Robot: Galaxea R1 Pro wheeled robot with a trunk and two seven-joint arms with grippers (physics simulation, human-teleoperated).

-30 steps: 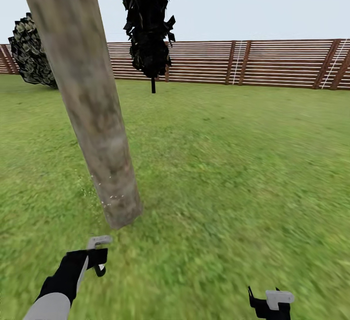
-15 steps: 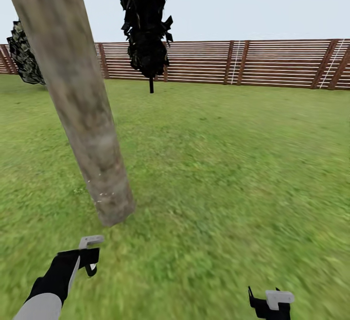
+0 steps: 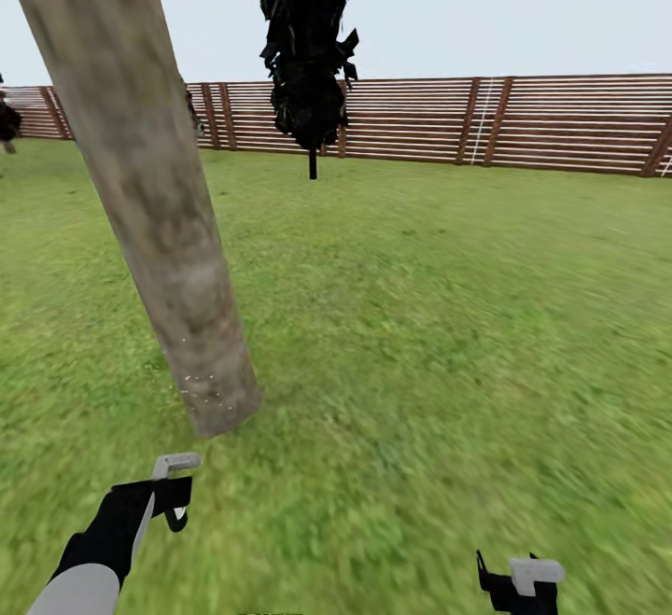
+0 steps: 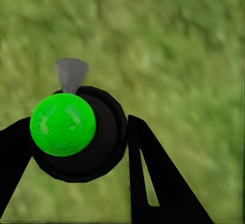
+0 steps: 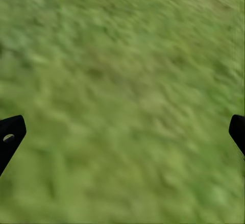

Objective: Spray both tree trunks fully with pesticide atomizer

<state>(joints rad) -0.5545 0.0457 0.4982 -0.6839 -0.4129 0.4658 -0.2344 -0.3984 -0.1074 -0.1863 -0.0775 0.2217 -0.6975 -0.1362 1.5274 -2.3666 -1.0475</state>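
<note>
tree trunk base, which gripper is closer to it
Left. The left gripper sits just in front of the tree trunk base; the right gripper is far off to its right.

Left arm [image 3: 89, 564]: pale grey forearm shell, black wrist section, light grey bracket nearest trunk [image 3: 140, 176]. Left gripper [image 4: 76, 147]: black triangular fingers, one with slot cutout. Right gripper [image 3: 519, 585]: black body, light grey bracket, black fingertips.

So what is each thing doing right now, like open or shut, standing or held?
Left gripper: shut on the sprayer.
Sprayer: held, dark round body with a bright green cap and grey nozzle.
Right gripper: open, nothing between its fingers, above grass.
Tree trunk: standing, with pale specks near its base.
Fence: standing along the lawn's far edge.
</note>
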